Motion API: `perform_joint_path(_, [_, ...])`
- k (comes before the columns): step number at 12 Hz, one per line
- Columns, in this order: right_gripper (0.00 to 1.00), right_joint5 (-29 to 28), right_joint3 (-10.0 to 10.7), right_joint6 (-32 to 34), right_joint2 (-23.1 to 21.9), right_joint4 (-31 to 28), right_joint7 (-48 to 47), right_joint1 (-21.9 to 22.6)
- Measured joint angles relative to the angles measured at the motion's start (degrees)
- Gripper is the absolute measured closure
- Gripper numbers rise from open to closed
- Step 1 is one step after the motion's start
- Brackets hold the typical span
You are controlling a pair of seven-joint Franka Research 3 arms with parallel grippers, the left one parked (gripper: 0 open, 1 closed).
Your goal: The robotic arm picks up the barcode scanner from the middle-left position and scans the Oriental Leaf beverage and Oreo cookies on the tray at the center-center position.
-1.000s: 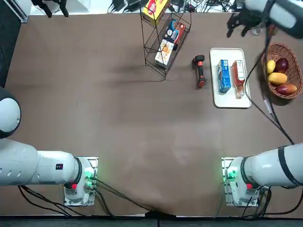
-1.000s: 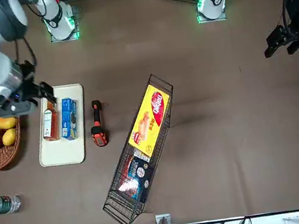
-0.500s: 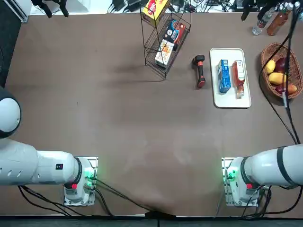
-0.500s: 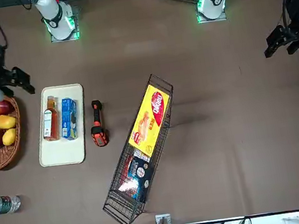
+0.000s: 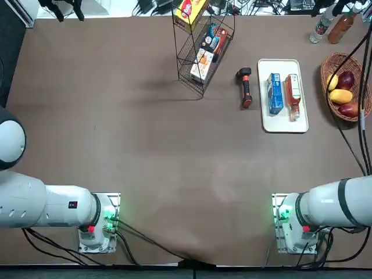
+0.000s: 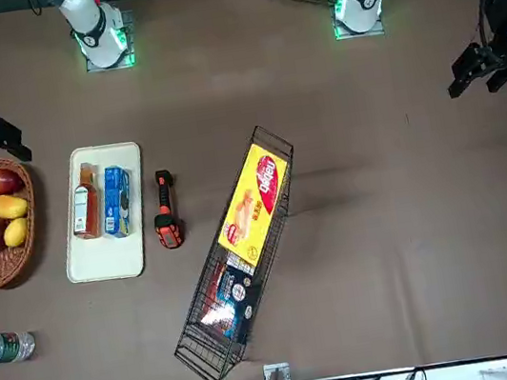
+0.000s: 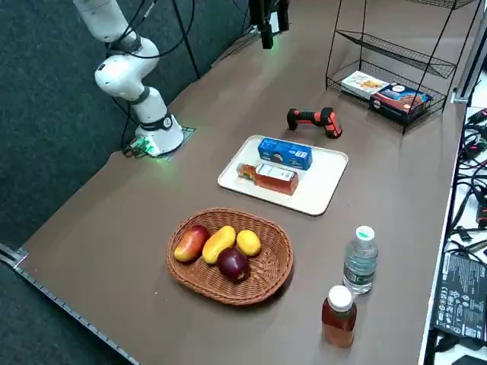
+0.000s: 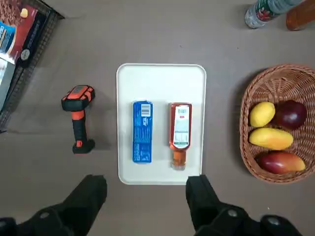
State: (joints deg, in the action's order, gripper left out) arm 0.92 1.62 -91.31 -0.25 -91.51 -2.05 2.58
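**Spotter:** Where's the scanner sitting right now?

**Me:** The barcode scanner (image 8: 78,119) is lying flat on the counter (image 5: 145,145), just beside the tray (image 8: 161,73) and apart from it, on the side toward the wire rack (image 5: 202,46). Its long axis runs parallel to the tray's long edge, orange head (image 8: 78,93) away from the arm bases, black grip end toward them.

**Spotter:** And the two things to scan?

**Me:** Both on the tray, side by side, lying flat: the blue Oreo cookies (image 8: 142,131) nearer the scanner, the Oriental Leaf beverage (image 8: 180,132) on the far side, toward the fruit basket (image 8: 275,123).

**Spotter:** Your hand?

**Me:** My right hand (image 8: 146,196) hangs high above the scene, fingers (image 8: 93,189) spread wide with nothing between them. Through the wrist camera it's centred roughly over the tray's near end, so the scanner lies off to my left of it. From here I'd judge any reach for the scanner needs a shift toward the rack side and a long drop, with the fingers closing across that narrow grip.
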Motion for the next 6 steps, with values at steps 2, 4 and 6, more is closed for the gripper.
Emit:
perform_joint_path(2, [0.00,0.00,-0.13,1.90,-0.02,1.16,0.45,-0.18])
perform_joint_path(4, [0.00,0.01,-0.14,2.57,-0.03,1.46,0.50,-0.20])
perform_joint_path(6, [0.00,0.07,-0.14,2.58,-0.02,1.45,0.54,-0.26])
